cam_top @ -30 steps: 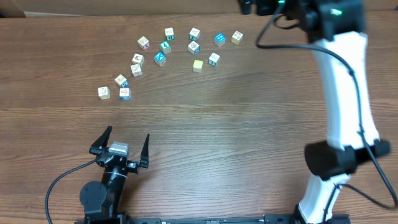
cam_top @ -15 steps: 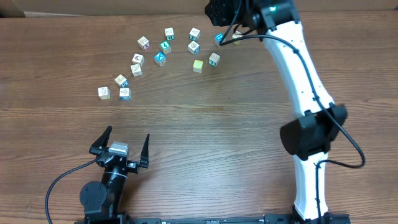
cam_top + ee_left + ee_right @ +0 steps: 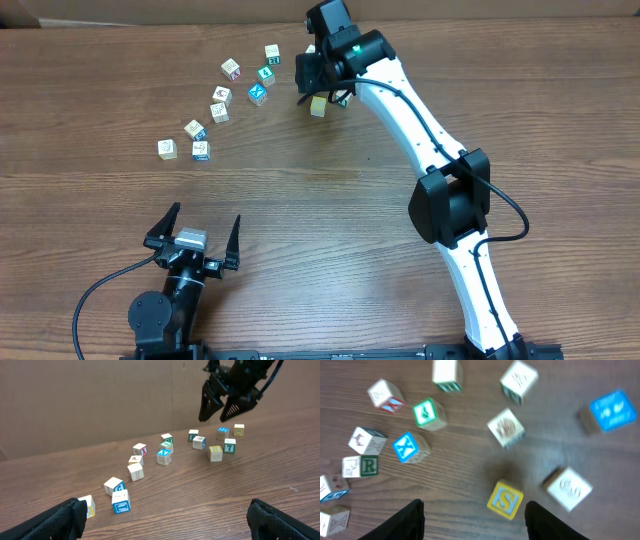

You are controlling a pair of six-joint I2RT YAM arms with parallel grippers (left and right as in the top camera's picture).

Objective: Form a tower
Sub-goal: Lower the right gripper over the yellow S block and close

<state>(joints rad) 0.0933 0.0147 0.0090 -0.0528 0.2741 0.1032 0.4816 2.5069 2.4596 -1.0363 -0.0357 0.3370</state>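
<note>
While tower stood unbuilt, picture cubes [image 3: 258, 93] lay singly in loose arc on far part of table [image 3: 350, 200]. Right gripper [image 3: 475, 510] hung above yellow S cube [image 3: 505, 499], fingers spread, nothing between them. Left gripper [image 3: 207, 212] sat at near table edge, spread wide, empty, well apart from cubes.

Even, soft light, faint shadows — right wrist view motion-blurred, blue cube [image 3: 612, 409] worst.

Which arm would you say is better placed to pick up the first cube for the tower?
Right: the right gripper hangs open above the yellow S cube; the left gripper sits open, far from every cube.
</note>
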